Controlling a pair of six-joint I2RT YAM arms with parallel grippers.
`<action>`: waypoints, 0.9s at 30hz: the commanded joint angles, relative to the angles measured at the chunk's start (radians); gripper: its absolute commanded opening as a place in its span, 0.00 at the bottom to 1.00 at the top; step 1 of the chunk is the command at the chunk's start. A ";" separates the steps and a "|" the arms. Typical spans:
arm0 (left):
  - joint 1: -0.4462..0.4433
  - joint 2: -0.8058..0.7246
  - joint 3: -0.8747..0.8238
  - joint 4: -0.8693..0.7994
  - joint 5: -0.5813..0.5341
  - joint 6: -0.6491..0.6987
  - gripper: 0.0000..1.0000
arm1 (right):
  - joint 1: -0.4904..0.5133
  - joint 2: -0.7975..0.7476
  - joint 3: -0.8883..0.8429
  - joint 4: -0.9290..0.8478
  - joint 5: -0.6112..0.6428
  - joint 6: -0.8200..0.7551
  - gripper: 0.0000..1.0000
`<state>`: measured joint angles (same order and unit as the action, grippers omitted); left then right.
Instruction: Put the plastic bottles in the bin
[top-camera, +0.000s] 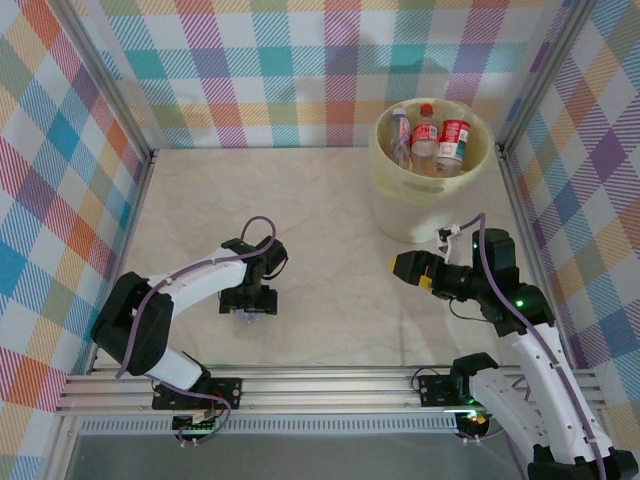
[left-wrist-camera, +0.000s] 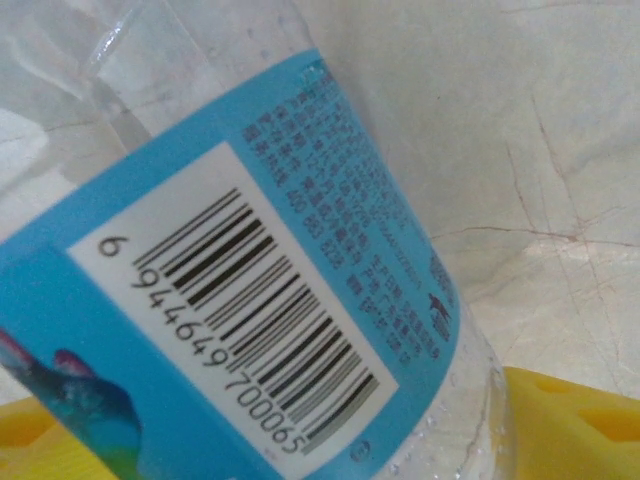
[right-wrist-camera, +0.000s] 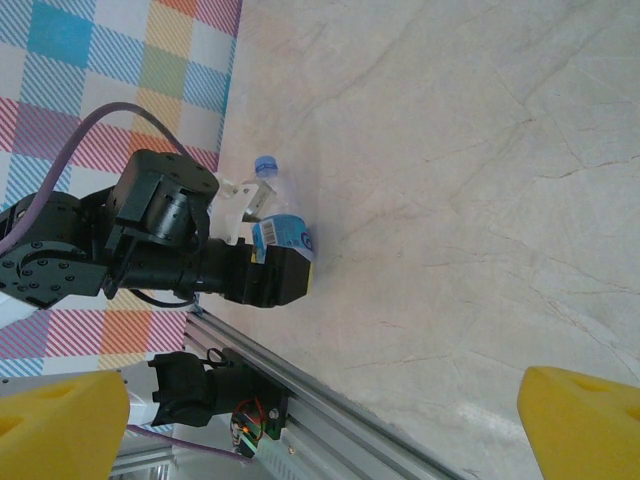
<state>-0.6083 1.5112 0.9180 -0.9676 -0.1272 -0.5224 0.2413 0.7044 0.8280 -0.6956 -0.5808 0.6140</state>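
Plaid walls (top-camera: 60, 150) are seen round the worktop (top-camera: 330, 200). A blue-labelled bottle (left-wrist-camera: 250, 300) is straddled by the left claw (top-camera: 250, 303), near left; whether it is clenched cannot be told. Three bottles (top-camera: 425, 135) lie in the far-right bin (top-camera: 395, 205). The right claw (top-camera: 413, 275) is spread wide, empty.

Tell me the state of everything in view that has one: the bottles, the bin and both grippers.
Left gripper: fingers either side of the clear blue-labelled plastic bottle, grip unclear.
That bottle: capped, on the pale table.
Right gripper: open, empty.
Round pale yellow plastic bin: upright.
Three clear plastic bottles: inside the bin.
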 joint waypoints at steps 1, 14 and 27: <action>-0.012 -0.032 0.003 0.001 -0.037 0.002 0.79 | -0.002 0.002 -0.015 0.024 -0.020 -0.003 1.00; -0.058 -0.056 -0.004 0.040 0.051 0.130 0.88 | -0.002 -0.001 -0.038 0.047 -0.022 0.013 1.00; -0.053 -0.040 0.000 -0.010 -0.003 -0.019 0.98 | -0.002 -0.006 -0.038 0.034 -0.019 0.006 1.00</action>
<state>-0.6579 1.4540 0.9165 -0.9428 -0.1242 -0.5022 0.2413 0.7052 0.7982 -0.6735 -0.5812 0.6178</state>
